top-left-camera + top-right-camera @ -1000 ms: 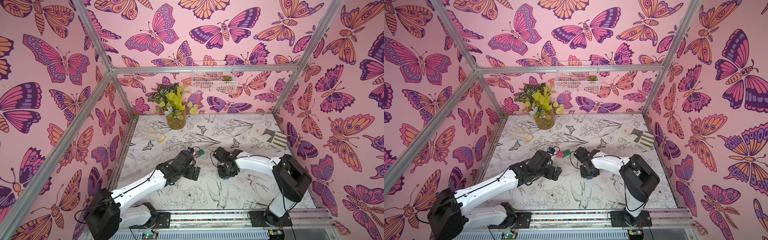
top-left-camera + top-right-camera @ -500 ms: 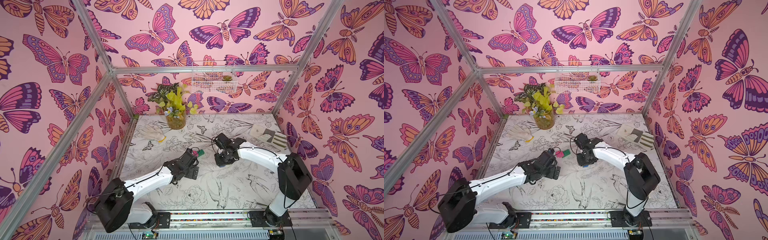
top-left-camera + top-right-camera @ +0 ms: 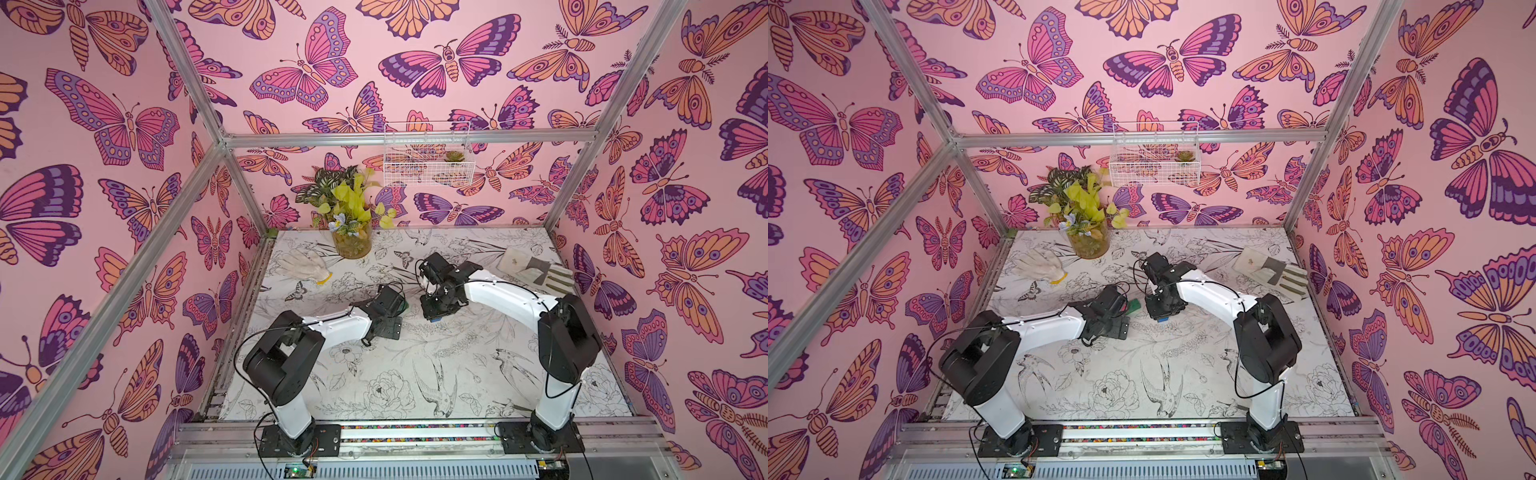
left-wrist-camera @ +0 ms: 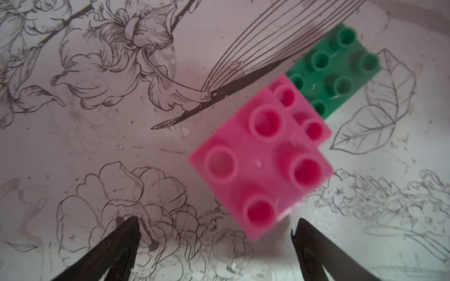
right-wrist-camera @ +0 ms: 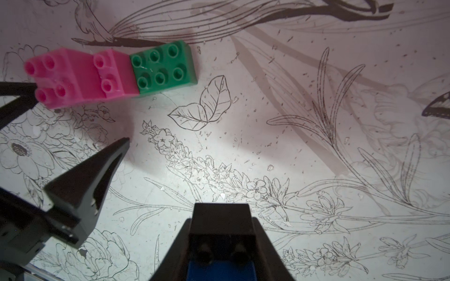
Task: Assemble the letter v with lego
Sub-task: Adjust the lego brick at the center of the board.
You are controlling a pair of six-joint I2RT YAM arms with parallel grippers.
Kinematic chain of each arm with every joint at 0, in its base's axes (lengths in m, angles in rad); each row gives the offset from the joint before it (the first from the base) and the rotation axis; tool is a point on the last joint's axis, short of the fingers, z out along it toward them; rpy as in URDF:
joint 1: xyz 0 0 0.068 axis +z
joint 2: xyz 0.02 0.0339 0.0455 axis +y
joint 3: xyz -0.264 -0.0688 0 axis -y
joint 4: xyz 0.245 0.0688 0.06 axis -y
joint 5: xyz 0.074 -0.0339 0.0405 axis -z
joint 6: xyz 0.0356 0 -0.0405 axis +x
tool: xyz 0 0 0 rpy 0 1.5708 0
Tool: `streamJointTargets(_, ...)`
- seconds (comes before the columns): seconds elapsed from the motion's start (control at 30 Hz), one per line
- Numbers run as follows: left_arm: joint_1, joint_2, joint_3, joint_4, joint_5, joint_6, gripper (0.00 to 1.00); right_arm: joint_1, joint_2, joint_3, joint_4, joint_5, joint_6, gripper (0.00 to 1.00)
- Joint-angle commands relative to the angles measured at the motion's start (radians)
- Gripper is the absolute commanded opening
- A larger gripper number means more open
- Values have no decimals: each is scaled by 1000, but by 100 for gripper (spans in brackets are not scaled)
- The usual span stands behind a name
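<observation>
Two pink bricks (image 4: 263,158) are stacked in steps on one end of the green brick (image 4: 338,65), which lies flat on the table; in the right wrist view the pink arm (image 5: 80,77) and the green brick (image 5: 163,70) show from above. My left gripper (image 4: 215,227) is open just short of the top pink brick, touching nothing. My right gripper (image 5: 221,243) is shut on a black brick (image 5: 220,219) with a blue brick (image 5: 221,270) joined to it, hovering beside the green brick. In a top view the green brick (image 3: 1134,306) shows between the left gripper (image 3: 1123,307) and the right gripper (image 3: 1160,316).
A glass vase of plants (image 3: 351,243) stands at the back, with a white glove (image 3: 303,264) to its left. A grey-and-white glove (image 3: 534,270) lies back right. A wire basket (image 3: 428,156) hangs on the rear wall. The left gripper's fingers (image 5: 97,170) flank the pink bricks.
My right gripper has carried the black-and-blue pair away from the front edge and a little left, toward the green brick. The left arm's elbow has swung forward; its gripper stays open by the pink bricks.
</observation>
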Motion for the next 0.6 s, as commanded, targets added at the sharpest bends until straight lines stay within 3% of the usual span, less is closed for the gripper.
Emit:
streamJointTargets(0.0,22,35,32,-3,3,-15,100,-2,11,24,-30,-11,-27,16)
streamJointTargets(0.57,109,58,118,-52,-13,-20,100,-3,95,146,-81,-55,-104,16)
